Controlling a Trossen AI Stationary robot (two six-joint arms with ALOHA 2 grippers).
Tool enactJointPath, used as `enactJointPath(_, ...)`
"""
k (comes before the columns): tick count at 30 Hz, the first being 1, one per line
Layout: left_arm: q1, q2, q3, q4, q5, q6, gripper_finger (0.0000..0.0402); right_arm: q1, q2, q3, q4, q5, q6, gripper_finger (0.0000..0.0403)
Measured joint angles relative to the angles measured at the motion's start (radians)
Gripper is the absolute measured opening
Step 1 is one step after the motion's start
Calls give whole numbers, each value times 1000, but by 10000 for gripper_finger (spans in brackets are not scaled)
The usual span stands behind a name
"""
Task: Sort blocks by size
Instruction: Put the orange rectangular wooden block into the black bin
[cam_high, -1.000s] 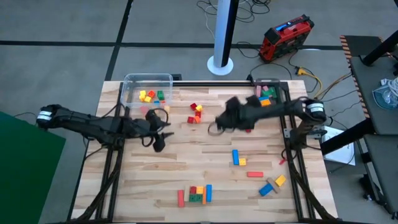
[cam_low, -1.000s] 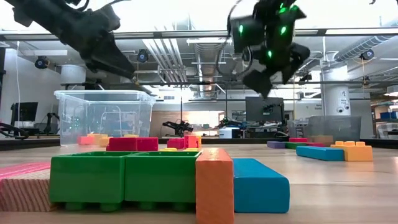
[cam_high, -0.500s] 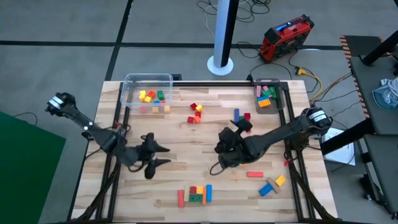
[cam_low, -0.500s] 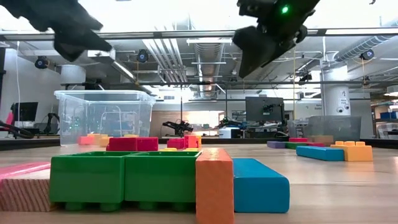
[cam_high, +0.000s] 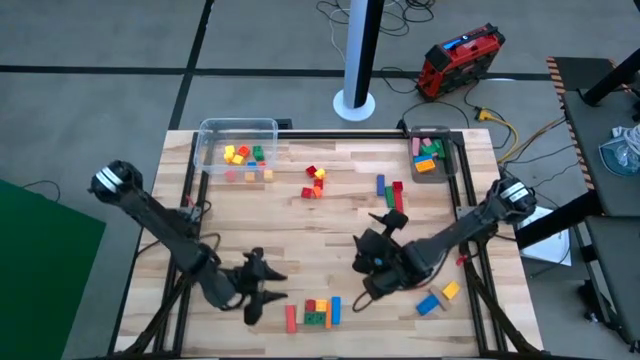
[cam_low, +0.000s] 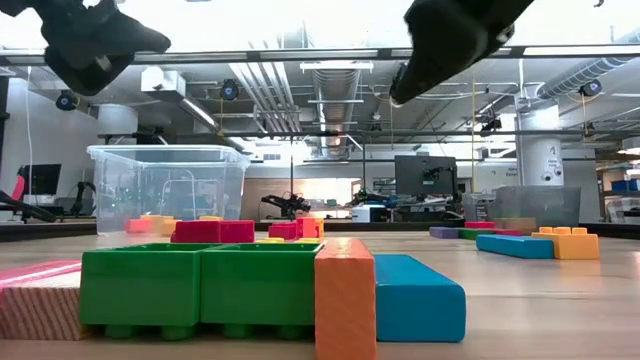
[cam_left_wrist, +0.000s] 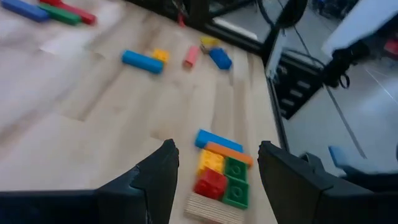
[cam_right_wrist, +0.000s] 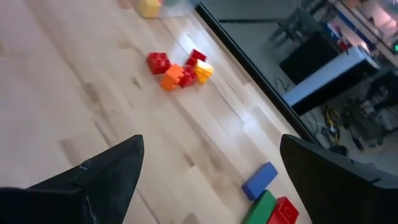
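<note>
Arms now flank the front block cluster (cam_high: 316, 311), left gripper (cam_high: 262, 290) and right gripper (cam_high: 375, 262) both spread and empty after swinging forward, so you treat sorting as barely begun.

We see a big robot lab or workshop, not a home. Up high there are bare pipes and ducts (cam_low: 335, 95) and long lights on an open ceiling. Far back, computer screens (cam_low: 425, 172) sit on long desks, and more machines stand around them. The floor (cam_high: 120, 60) is grey with dark lines. A red tool box (cam_high: 458, 60) sits on it with loose cables (cam_high: 500, 130) beside it, and a white pole (cam_high: 360, 55) stands on a round foot. In the middle is a wooden table (cam_high: 290, 225) in a black metal frame, with two dark robot arms fixed at its sides.
</note>
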Motion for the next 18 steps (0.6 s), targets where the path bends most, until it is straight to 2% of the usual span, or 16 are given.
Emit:
enactJointPath(5, -28, 137, 146, -128, 29, -46, 197, 60, 0, 0, 0, 0, -3, 317)
enactJointPath(11, -71, 283, 337, -434, 37, -182, 192, 111, 0, -1, 3, 2, -23, 225)
enactJointPath(15, -97, 373, 423, -486, 83, -194, 157, 130, 0, -6, 3, 18, -31, 148)
enactJointPath(18, -107, 429, 446, -488, 97, -192, 103, 141, 0, -17, 1, 34, -40, 92)
